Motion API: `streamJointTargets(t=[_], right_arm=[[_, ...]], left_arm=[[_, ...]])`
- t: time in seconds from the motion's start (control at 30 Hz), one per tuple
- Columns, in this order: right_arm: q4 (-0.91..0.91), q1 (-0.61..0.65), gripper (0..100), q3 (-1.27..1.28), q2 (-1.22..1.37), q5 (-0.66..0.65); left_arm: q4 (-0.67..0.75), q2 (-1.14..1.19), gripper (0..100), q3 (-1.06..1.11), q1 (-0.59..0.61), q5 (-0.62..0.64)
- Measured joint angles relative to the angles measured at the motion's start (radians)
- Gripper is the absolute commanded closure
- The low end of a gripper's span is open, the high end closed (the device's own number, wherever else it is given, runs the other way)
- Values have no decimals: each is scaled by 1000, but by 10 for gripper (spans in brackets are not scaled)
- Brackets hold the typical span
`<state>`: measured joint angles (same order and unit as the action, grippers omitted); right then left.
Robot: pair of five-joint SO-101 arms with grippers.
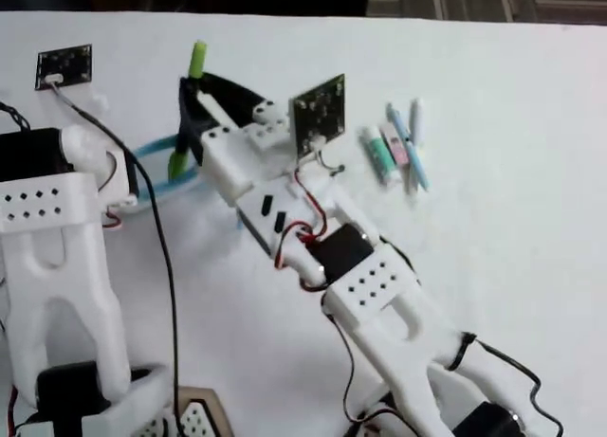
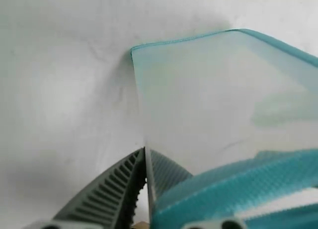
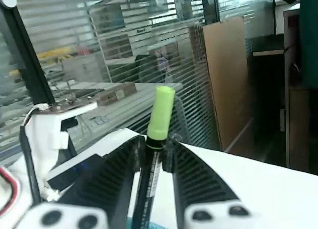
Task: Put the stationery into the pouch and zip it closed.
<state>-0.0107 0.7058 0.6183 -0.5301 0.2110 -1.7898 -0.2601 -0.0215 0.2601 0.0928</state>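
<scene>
Standing nearly upright with its cap uppermost, the green marker [image 3: 160, 114] is pinched between the right jaws, its lower end down at the rim of the teal pouch [image 2: 208, 100]. Lowering it in likely runs along that long axis. The left jaws are pressed together on the pouch's edge. More pens [image 1: 396, 153] lie well apart on the tabletop [image 1: 512, 96], nearer the right arm.

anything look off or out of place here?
Nothing spilled or damaged. The right hand grips a green-capped marker by the pouch; the left hand pinches its edge. Several pens lie loose on the table, outside it.
</scene>
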Motion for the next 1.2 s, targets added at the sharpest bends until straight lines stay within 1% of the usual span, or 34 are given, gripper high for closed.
streamJointTargets(t=[0.07, 0.2, 0.27, 0.33, 0.43, 0.53, 0.6, 0.7, 0.8, 0.87, 0.93, 1.07, 1.2], right_arm=[[0, 2, 957, 12, 2, -9], [-43, 20, 799, 21, 0, -95], [-86, 38, 744, 21, 2, -115], [-124, 52, 724, 21, 3, -121], [-178, 74, 724, -6, 3, -121], [-244, 66, 724, -83, 3, -121], [-305, 48, 724, -152, 6, -98], [-410, -41, 725, -285, 21, -48], [-557, -176, 726, -431, 74, -37], [-690, -279, 726, -520, 147, -40], [-842, -377, 726, -606, 252, -103], [-1120, -496, 726, -760, 489, -282], [-1250, -566, 726, -916, 749, -388]], left_arm=[[0, 0, 977, 0, 0, 0], [0, 0, 977, -2, 0, 5], [0, 0, 977, -2, 0, 2], [0, 0, 977, -2, 0, 2], [0, 0, 977, -2, 0, 2], [0, 0, 977, -2, 0, 0], [0, 0, 977, -2, 0, 0], [0, 0, 977, -2, 0, 0], [0, 0, 977, -2, 0, 0], [0, 0, 977, -2, 0, 0], [0, 0, 977, -2, 0, 0], [0, 0, 977, -2, 0, 0], [0, 0, 977, -2, 0, 0]])
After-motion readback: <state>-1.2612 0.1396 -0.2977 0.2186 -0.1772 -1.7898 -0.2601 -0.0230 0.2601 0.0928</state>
